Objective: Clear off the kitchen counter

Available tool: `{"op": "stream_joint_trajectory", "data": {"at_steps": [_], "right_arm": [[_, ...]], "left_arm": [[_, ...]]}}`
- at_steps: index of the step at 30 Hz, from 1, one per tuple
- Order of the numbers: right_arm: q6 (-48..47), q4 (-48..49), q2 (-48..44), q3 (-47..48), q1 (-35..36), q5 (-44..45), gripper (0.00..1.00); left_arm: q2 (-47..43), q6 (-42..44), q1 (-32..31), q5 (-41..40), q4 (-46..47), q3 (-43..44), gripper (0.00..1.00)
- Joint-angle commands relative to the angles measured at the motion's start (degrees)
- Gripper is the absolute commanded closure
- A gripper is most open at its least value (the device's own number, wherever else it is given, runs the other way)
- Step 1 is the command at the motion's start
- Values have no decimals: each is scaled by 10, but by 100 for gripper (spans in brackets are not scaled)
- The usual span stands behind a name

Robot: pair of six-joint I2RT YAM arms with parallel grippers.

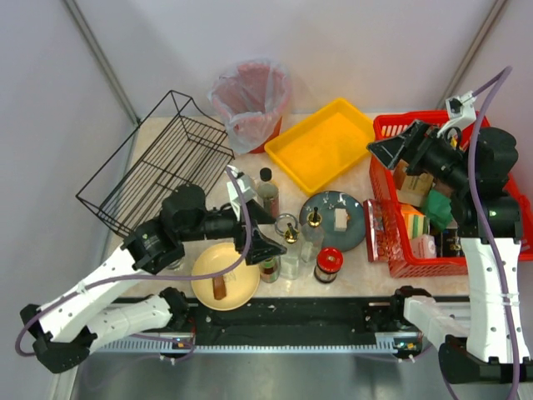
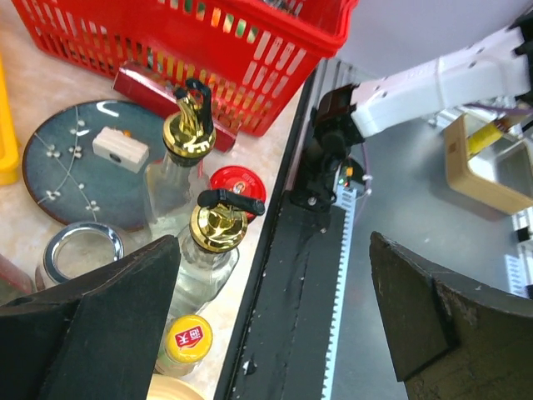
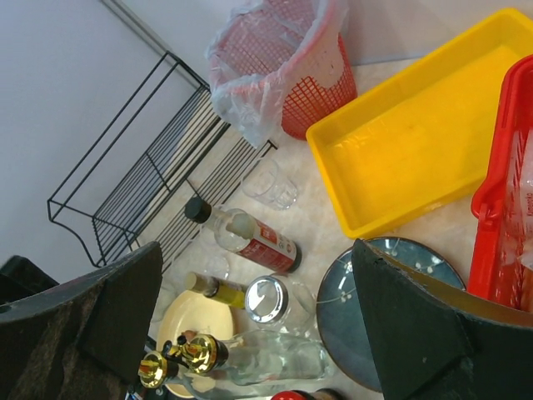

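top external | kitchen counter (image 1: 358, 177): pale beige marble, black rail | left tool (image 1: 266, 232) wide | right tool (image 1: 390, 148) wide

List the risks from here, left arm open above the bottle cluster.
1. The open left pincer hovers by the gold-capped bottles, which are tall, tightly packed and near the black rail. A sideways nudge could topple one over the edge.
2. The white block lies loose on the blue plate. Tilting the plate may drop it.
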Motion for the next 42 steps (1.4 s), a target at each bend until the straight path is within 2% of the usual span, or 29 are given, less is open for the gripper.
{"op": "stream_joint_trajectory", "data": {"at_steps": [1, 5, 9, 12, 15, 17, 23, 26, 29, 31, 37, 39, 42], "right_arm": [[6, 16, -9, 4, -4, -6, 7], [8, 17, -8, 8, -4, -6, 7], [8, 14, -7, 8, -4, -6, 7], [1, 8, -6, 12, -4, -5, 7], [-6, 2, -2, 17, -4, -1, 7], [-6, 0, 0, 20, -4, 0, 7], [-9, -3, 3, 23, -4, 4, 7], [-12, -5, 3, 23, -3, 8, 7], [-15, -8, 3, 22, -3, 11, 7], [-16, -9, 3, 22, -4, 16, 7], [-23, -12, 1, 19, -4, 23, 7], [-24, -13, 0, 18, -4, 25, 7], [-25, -15, 0, 18, -3, 27, 7]], "left_arm": [[11, 46, -55, -109, 80, -47, 1], [13, 60, -83, -188, 130, -92, 1], [8, 55, -97, -216, 205, -139, 2], [11, 36, -104, -229, 257, -166, 8], [16, 14, -110, -229, 302, -188, 21], [20, 5, -114, -232, 330, -202, 27], [30, 9, -125, -250, 346, -217, 30], [35, 11, -127, -256, 353, -223, 25], [36, 16, -128, -268, 360, -229, 25], [36, 19, -129, -270, 356, -231, 29], [36, 22, -130, -268, 360, -231, 50], [39, 22, -130, -265, 360, -226, 59], [36, 22, -132, -266, 356, -217, 78]]}}
